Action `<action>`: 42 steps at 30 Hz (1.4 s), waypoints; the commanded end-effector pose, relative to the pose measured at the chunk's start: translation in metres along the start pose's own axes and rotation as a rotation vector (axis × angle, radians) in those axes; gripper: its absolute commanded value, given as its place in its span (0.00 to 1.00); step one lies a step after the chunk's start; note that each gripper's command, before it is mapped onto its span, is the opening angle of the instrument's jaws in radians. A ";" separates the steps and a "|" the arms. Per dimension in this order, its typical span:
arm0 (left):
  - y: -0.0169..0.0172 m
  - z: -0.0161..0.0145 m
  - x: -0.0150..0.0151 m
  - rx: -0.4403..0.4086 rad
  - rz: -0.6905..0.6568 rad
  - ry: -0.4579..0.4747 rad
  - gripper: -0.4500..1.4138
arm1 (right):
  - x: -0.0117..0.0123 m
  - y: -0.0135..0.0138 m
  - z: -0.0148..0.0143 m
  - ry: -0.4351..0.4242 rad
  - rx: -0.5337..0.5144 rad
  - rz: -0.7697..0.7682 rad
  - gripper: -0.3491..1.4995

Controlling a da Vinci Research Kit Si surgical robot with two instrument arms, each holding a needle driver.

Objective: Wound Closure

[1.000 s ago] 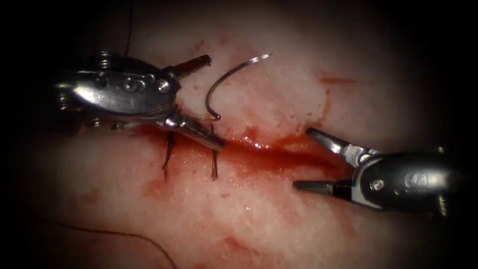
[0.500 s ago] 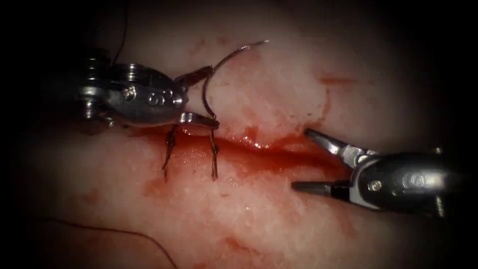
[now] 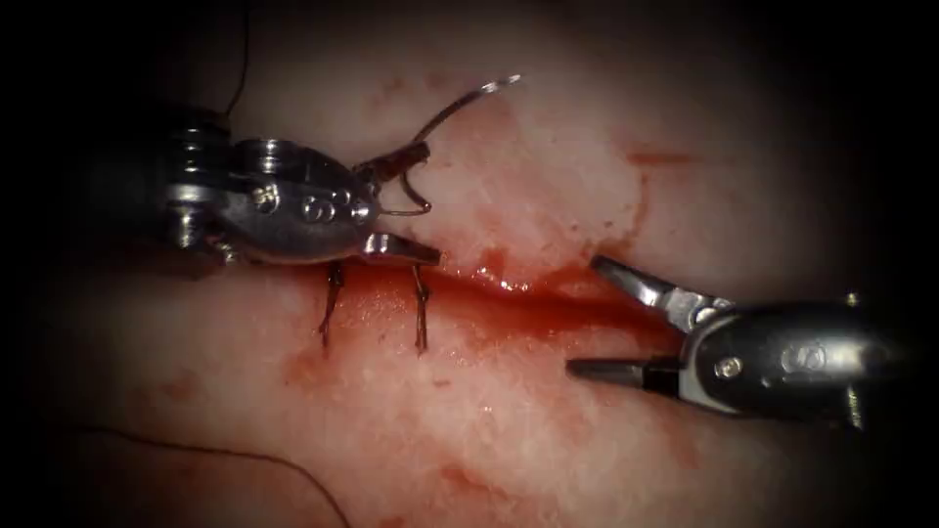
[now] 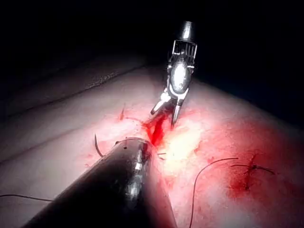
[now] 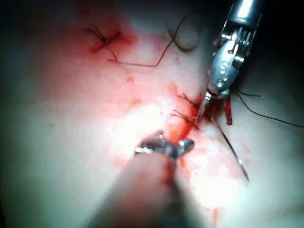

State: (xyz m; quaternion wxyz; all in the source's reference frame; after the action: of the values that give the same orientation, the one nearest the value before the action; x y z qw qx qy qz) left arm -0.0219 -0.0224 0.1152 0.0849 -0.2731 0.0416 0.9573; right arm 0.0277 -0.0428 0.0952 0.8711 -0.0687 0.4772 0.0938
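The curved needle (image 3: 442,119) stands above the left end of the cut (image 3: 548,293), point up and to the right, free of the tissue (image 3: 548,186). Its tail curls just above the tissue between the open jaws of my left tool (image 3: 432,203). The upper jaw touches the needle near the tail. The right tool (image 3: 582,315) is open over the cut's right part and holds nothing. In the right wrist view the needle (image 5: 233,149) slants away from the left tool (image 5: 222,71). The left wrist view has the right tool (image 4: 178,80) above the cut (image 4: 154,130).
Two tied stitches (image 3: 331,303) (image 3: 421,315) cross the left end of the cut. Red fluid pools along it. A loose thread (image 3: 245,456) lies on the tissue at the lower left, and another (image 3: 241,59) runs up behind the left tool.
My left tool has moved right until its open jaws straddle the needle's tail. The needle has shifted upward and tilted. The right tool has edged slightly left.
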 end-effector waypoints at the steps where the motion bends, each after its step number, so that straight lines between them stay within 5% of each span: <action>1: 0.0001 0.0006 0.0002 -0.002 -0.002 0.000 0.62 | 0.0000 -0.0003 0.0007 -0.001 0.002 -0.002 0.98; 13: -0.0038 0.0007 0.0040 -0.148 -0.222 0.193 0.70 | 0.0000 -0.0004 0.0007 -0.001 0.002 -0.002 0.98; 19: -0.0075 0.0047 0.0038 -0.141 -0.281 0.182 0.70 | 0.0000 -0.0004 0.0007 0.001 0.005 -0.001 0.98; 34: -0.0071 0.0107 -0.0025 -0.191 -0.353 0.031 0.69 | 0.0000 -0.0004 0.0007 0.001 0.005 -0.001 0.98; 39: -0.0069 0.0117 -0.0033 -0.219 -0.380 0.013 0.65 | 0.0001 -0.0004 0.0007 0.001 0.005 -0.001 0.98; 42: -0.0068 0.0121 -0.0036 -0.255 -0.370 0.017 0.31 | 0.0001 -0.0004 0.0006 0.001 0.005 -0.001 0.98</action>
State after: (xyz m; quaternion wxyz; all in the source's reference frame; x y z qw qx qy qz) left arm -0.0233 -0.0147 0.1267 0.2233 -0.2932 -0.1345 0.9198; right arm 0.0276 -0.0429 0.0951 0.8715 -0.0668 0.4770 0.0926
